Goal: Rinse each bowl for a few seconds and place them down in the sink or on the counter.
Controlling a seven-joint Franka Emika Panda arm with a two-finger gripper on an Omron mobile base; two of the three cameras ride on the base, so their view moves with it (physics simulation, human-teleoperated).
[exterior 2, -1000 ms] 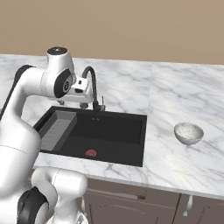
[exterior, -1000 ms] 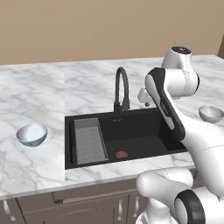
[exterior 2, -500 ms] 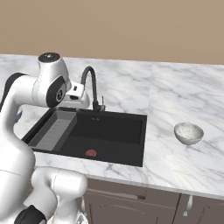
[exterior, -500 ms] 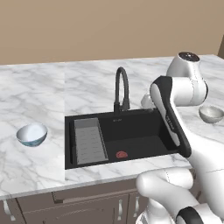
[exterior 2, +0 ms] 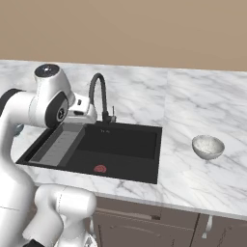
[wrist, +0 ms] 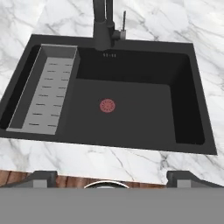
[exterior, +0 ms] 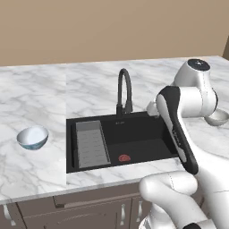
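The pale blue bowl (exterior: 32,137) rests upright on the counter (exterior: 40,94) left of the sink (exterior: 138,143). The speckled greyish bowl (exterior 2: 208,146) stands on the counter right of the sink, and my arm partly hides this speckled bowl (exterior: 218,117) in the left base view. My gripper (wrist: 112,177) hangs high over the sink's front edge, open and holding nothing. It looks down on the black basin (wrist: 131,118) and the red drain ring (wrist: 107,105). The hand (exterior 2: 83,109) hovers well in front of the faucet (exterior 2: 99,96).
A grey ridged tray (wrist: 43,94) fills the basin's left side. The black arched faucet (exterior: 124,91) rises at the sink's back edge, across the basin from my hand. No water shows at the spout. Brown cabinet fronts (exterior 2: 169,224) run under the counter.
My arm's upper joints have drawn back toward the base and sunk a little. Both bowls stay where they were. The gripper stays open.
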